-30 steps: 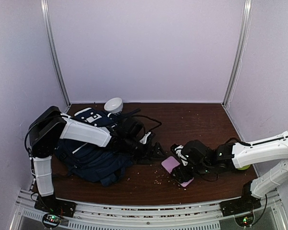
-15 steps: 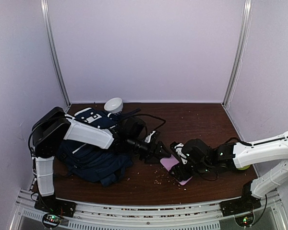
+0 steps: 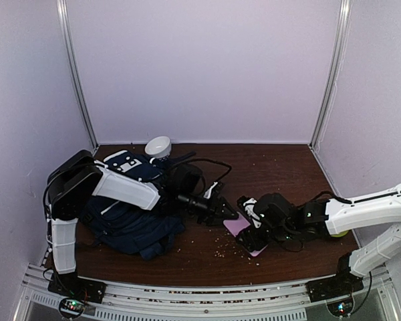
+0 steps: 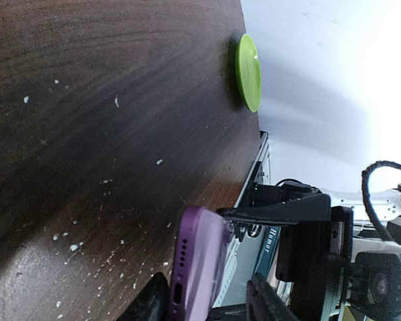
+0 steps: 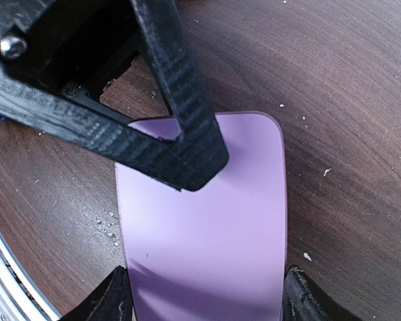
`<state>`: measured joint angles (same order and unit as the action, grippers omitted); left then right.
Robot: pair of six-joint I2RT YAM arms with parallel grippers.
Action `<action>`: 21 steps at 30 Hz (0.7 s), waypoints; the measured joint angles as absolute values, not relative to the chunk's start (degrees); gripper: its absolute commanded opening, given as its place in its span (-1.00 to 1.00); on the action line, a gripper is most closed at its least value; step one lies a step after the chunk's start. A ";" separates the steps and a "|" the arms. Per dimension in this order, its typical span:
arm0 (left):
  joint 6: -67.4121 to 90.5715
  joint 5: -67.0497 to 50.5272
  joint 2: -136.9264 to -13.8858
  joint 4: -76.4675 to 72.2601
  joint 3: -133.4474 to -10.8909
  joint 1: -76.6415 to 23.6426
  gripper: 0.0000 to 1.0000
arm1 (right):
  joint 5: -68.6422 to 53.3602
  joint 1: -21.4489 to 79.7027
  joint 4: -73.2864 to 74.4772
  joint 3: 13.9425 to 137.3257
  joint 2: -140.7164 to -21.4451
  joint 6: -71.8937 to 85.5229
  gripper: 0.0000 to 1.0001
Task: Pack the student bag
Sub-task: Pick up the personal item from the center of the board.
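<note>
The student bag (image 3: 130,224), navy with white patches, lies crumpled at the left of the table under my left arm. A purple phone (image 3: 244,231) sits tilted near the table's middle. My right gripper (image 3: 254,239) is shut on the phone (image 5: 207,221) across its width, both fingers (image 5: 113,297) pressing its long edges. My left gripper (image 3: 226,215) reaches the phone's other end. In the left wrist view the phone (image 4: 197,261) stands edge-on between my left gripper's (image 4: 207,297) fingers: one finger touches it, the other stands apart, so it is open.
A white bowl (image 3: 158,146) stands at the back left by the bag. A green round thing (image 4: 248,72) lies near the right arm (image 3: 361,210). Pale crumbs dot the dark wooden table (image 3: 281,167). Black cables loop beside the bag.
My left arm has reached rightward from the bag to the phone, and its jaws have narrowed around the phone's end. The right gripper has kept its hold, barely moving.
</note>
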<state>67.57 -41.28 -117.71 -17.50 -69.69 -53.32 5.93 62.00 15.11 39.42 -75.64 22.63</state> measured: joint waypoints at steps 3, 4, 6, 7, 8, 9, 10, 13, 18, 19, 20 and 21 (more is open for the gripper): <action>67.96 -41.36 -117.82 -18.02 -69.63 -53.32 -0.36 | 6.33 62.00 15.07 39.68 -75.53 22.41 -0.17; 68.14 -41.39 -117.86 -18.15 -69.63 -53.32 -0.40 | 6.42 62.00 15.05 39.83 -75.53 22.37 -0.18; 68.40 -41.45 -118.19 -18.83 -69.60 -53.36 -0.46 | 6.55 62.00 14.74 39.99 -75.53 22.33 -0.17; 68.58 -41.54 -118.41 -19.25 -69.58 -53.39 -0.51 | 6.59 62.00 14.70 40.07 -75.53 22.28 -0.17; 68.75 -41.65 -118.63 -19.70 -69.54 -53.45 -0.54 | 6.61 62.00 14.68 40.14 -75.53 22.26 -0.18; 68.88 -41.82 -118.85 -20.05 -69.45 -53.52 -0.59 | 6.63 62.00 14.57 40.16 -75.53 22.24 -0.18; 69.08 -41.95 -119.02 -20.40 -69.32 -53.60 -0.63 | 6.70 62.00 14.50 40.21 -75.53 22.22 -0.18; 69.76 -42.41 -119.35 -21.52 -68.93 -53.80 -0.75 | 6.76 62.00 14.39 40.27 -75.53 22.20 -0.18; 69.93 -42.52 -119.39 -24.38 -68.40 -53.74 -0.99 | 6.09 62.00 14.06 40.42 -75.26 22.09 -0.13; 70.57 -42.59 -119.63 -25.04 -68.34 -53.60 -1.00 | 6.50 62.28 13.87 40.93 -75.26 21.91 -0.11; 71.07 -42.61 -119.74 -25.26 -68.18 -53.60 -1.00 | 6.39 62.46 13.50 41.28 -75.13 21.76 -0.07; 71.59 -42.70 -119.87 -25.47 -68.07 -53.63 -1.00 | 6.52 62.46 13.34 41.60 -75.07 21.19 -0.02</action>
<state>71.59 -42.70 -119.87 -25.47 -68.07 -53.63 6.52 62.46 13.34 41.60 -75.07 21.19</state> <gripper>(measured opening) 0.094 0.646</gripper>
